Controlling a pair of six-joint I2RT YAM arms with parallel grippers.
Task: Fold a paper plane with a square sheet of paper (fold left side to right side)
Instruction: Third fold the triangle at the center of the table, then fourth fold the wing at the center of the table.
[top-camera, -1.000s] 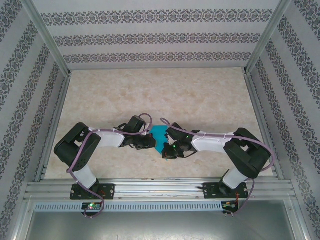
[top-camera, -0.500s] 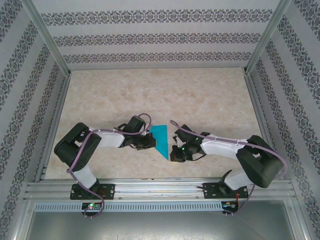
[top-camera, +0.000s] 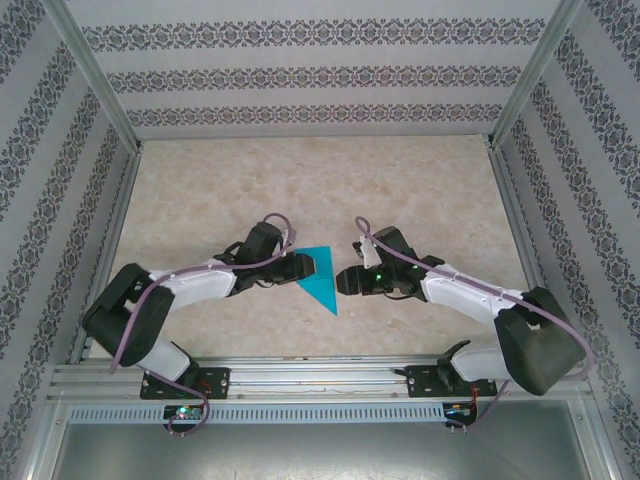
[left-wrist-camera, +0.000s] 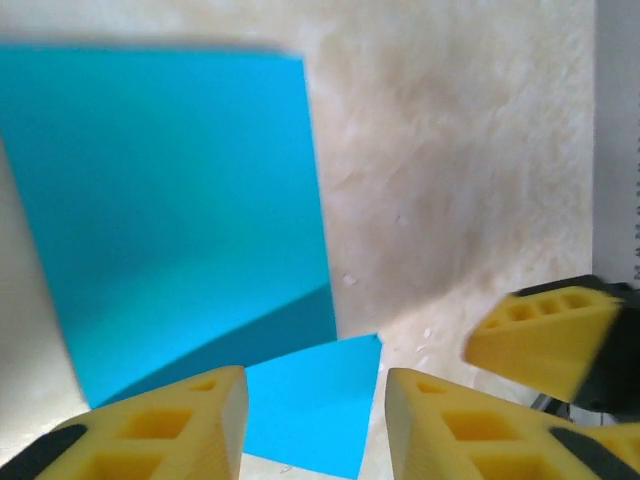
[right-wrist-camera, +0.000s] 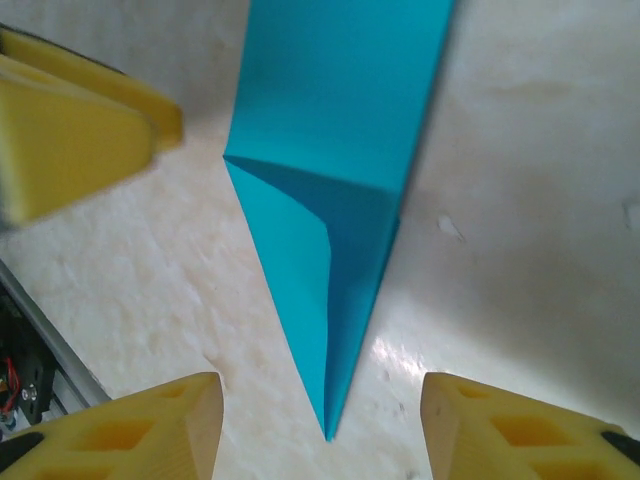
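Top external view: patterned walls (top-camera: 320, 75) close in a pale, marbled surface (top-camera: 400, 190), with a metal rail (top-camera: 320, 380) across its near edge. From that rail the left arm (top-camera: 190, 285) and the right arm (top-camera: 470, 292) reach inward and face each other near the middle of the surface.

Between them lies the sheet of paper (top-camera: 319, 278), teal-blue and folded into a narrow wedge. Its wide end is farther from the rail and its point aims toward the rail. It rests flat on the surface. The left jaws are over its left part, and the right jaws are close to its right edge.

From the left wrist, the paper (left-wrist-camera: 180, 200) spreads ahead, with a folded flap showing in the gap between the two yellow fingers (left-wrist-camera: 160, 430). The left jaws stand partly apart and grip nothing.

From the right wrist, the paper (right-wrist-camera: 340, 110) shows a diagonal crease, and its tip lies between the yellow fingers (right-wrist-camera: 120, 430). The right jaws are spread wide, clear of the paper and holding nothing.
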